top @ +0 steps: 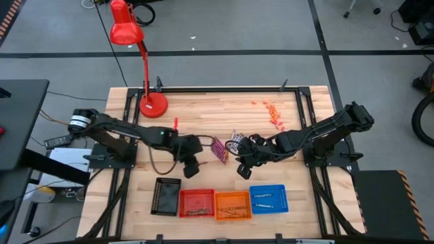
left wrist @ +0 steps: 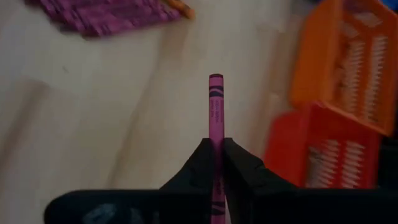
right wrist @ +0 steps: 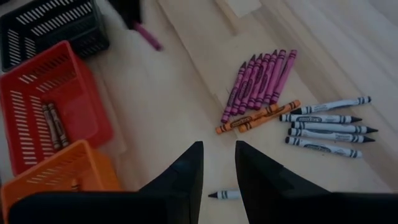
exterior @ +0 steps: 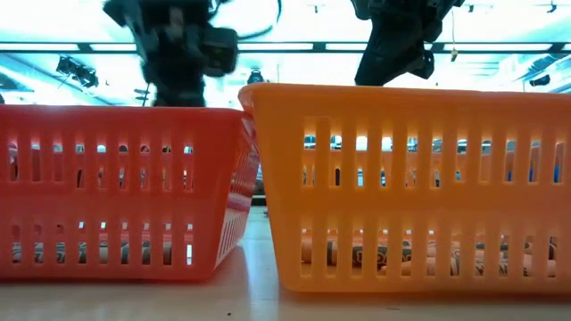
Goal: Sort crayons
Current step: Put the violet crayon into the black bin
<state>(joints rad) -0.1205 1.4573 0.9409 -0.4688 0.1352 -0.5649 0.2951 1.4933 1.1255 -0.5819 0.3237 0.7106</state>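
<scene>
My left gripper (left wrist: pixel 216 149) is shut on a magenta crayon (left wrist: pixel 216 106), up above the table between the loose crayons and the baskets (top: pixel 192 166). On the wood lie a row of magenta crayons (right wrist: pixel 258 84), two orange ones (right wrist: pixel 258 118) and several white ones (right wrist: pixel 326 124). My right gripper (right wrist: pixel 217 163) hangs open over the table beside them (top: pixel 243 168). One white crayon (right wrist: pixel 224 195) shows on the table in the gap between its fingers. Brown crayons (right wrist: pixel 53 127) lie in the red basket (right wrist: pixel 37 93). My left gripper pinches the magenta crayon's shaft (left wrist: pixel 216 134) between its two fingers. The crayon lies along the fingers, and its flat end (left wrist: pixel 216 77) sticks out well past the fingertips. The fingers slant down toward the table. The crayon is lifted clear of the wood.
Black (top: pixel 166 196), red (top: pixel 196 203), orange (top: pixel 232 205) and blue (top: pixel 268 198) baskets stand in a row at the near edge. A red desk lamp (top: pixel 153 104) stands at the far left. Tiny red-pink bits (top: pixel 273 112) are scattered at the far right.
</scene>
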